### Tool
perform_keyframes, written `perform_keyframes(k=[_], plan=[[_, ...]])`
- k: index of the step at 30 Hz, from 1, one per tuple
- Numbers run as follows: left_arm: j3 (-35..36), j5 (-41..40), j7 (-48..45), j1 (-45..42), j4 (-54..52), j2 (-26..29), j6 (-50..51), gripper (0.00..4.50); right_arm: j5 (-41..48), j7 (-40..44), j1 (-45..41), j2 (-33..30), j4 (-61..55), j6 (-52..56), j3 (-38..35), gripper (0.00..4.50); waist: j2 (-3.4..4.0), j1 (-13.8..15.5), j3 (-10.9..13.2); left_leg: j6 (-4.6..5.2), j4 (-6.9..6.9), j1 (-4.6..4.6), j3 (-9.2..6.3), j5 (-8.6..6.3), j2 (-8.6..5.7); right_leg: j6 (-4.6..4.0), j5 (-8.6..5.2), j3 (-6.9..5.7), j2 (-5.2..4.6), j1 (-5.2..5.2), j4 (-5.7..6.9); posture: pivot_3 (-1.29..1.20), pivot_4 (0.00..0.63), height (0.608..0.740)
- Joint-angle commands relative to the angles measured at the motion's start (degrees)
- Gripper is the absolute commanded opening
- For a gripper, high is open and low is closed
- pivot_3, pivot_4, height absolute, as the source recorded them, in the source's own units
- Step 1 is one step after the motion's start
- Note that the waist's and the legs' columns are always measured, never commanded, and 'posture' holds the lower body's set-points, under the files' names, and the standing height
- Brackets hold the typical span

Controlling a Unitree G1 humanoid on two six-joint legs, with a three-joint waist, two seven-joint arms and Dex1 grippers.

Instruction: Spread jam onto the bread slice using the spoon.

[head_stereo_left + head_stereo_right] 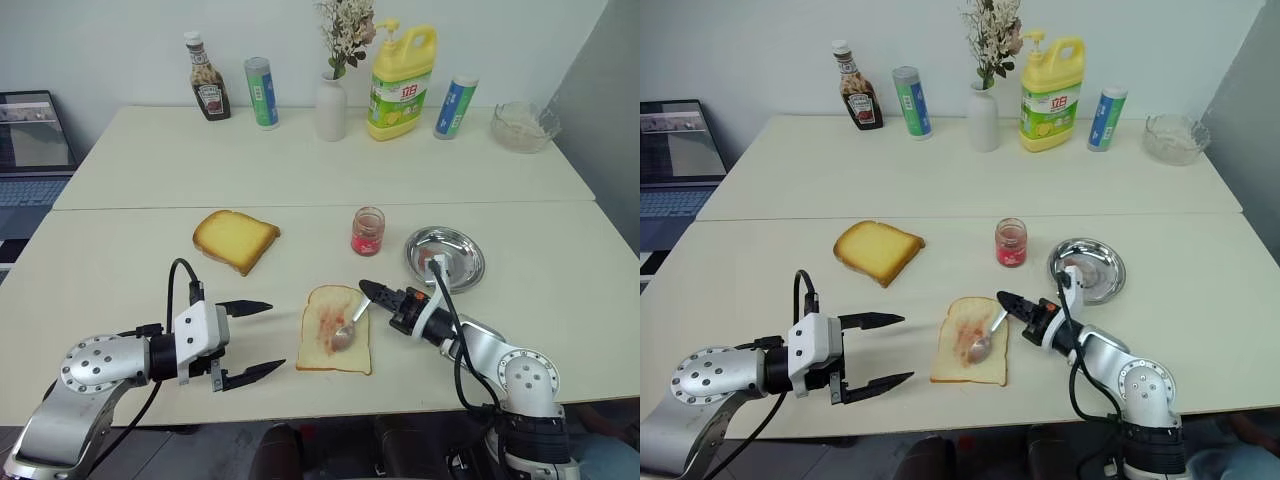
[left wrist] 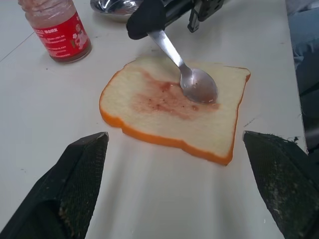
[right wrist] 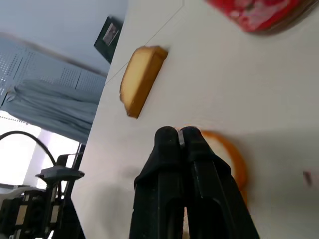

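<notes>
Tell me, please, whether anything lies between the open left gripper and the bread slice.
Nothing visible does. Only bare table separates the left gripper from the bread slice.

Two slices lie on the tabletop [image 1: 120,170]: one pale bread slice [image 1: 335,330] and one toasted slice [image 1: 235,240]. There is one spoon [image 1: 352,326], one jam jar [image 1: 367,231], one steel dish [image 1: 445,257], one ketchup bottle [image 1: 207,78], two tubes [image 1: 262,92] [image 1: 455,105], one vase [image 1: 331,105], one yellow jug [image 1: 402,82] and one glass bowl [image 1: 523,126].
</notes>
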Motion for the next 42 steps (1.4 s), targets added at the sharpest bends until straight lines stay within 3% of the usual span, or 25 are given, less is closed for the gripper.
perform_keyframes(k=[1, 10, 16, 21, 31, 42], plan=[[-0.4, 0.0, 0.3, -0.3, -1.0, -0.3, -0.8, 4.50, -3.6, -2.4, -2.0, 2.2, 2.0, -6.1, -2.4, 0.04, 0.00, 0.0, 0.0, 0.00, 0.00, 0.00, 0.00, 0.00, 0.00, -0.01, 0.00, 0.00, 0.01, 0.00, 0.00, 0.00, 0.150, 0.740], [-0.6, -0.2, 0.2, 0.6, -1.7, 0.0, -0.7, 4.50, -3.3, -5.5, -4.5, 5.0, 5.4, -7.5, -4.7, 0.04, 0.00, 0.0, 0.0, 0.00, 0.01, 0.00, 0.01, 0.00, -0.01, -0.17, 0.11, 0.00, -0.01, 0.01, 0.00, 0.00, 0.150, 0.740], [-0.9, -0.3, 0.6, 0.4, -2.4, 0.0, -0.2, 4.50, 8.2, 0.7, -0.3, 0.0, -1.9, 4.2, -0.5, 0.04, 0.00, 0.0, 0.0, 0.00, -0.04, 0.00, -0.02, 0.00, 0.01, -0.18, 0.10, -0.01, -0.01, 0.01, -0.01, 0.00, 0.150, 0.740], [-1.0, -0.3, 0.7, 0.2, -2.4, 0.0, 0.0, 4.50, 9.7, 4.2, 0.3, -4.0, -3.5, 5.5, 0.9, 0.04, 0.00, 0.0, 0.0, 0.00, 0.00, -0.01, 0.01, 0.00, 0.00, -0.13, 0.07, 0.01, -0.01, 0.01, -0.03, 0.00, 0.150, 0.740], [-1.3, -0.3, 0.9, 0.4, -3.0, 0.1, 0.2, 4.50, 4.9, -4.4, -4.9, 3.5, 3.4, -4.3, -2.6, 0.04, 0.00, 0.0, 0.0, 0.00, -0.01, -0.02, 0.00, 0.00, 0.00, -0.02, 0.02, 0.00, 0.00, 0.01, -0.03, 0.00, 0.150, 0.740], [-1.3, -0.3, 1.2, 0.1, -3.5, 0.2, 0.6, 4.50, 4.4, 2.3, -0.6, -2.3, -1.2, 2.8, 4.7, 0.04, 0.00, 0.0, 0.0, 0.00, -0.02, -0.02, 0.00, 0.00, 0.00, -0.17, 0.10, 0.00, -0.01, 0.00, -0.04, 0.00, 0.150, 0.740]])
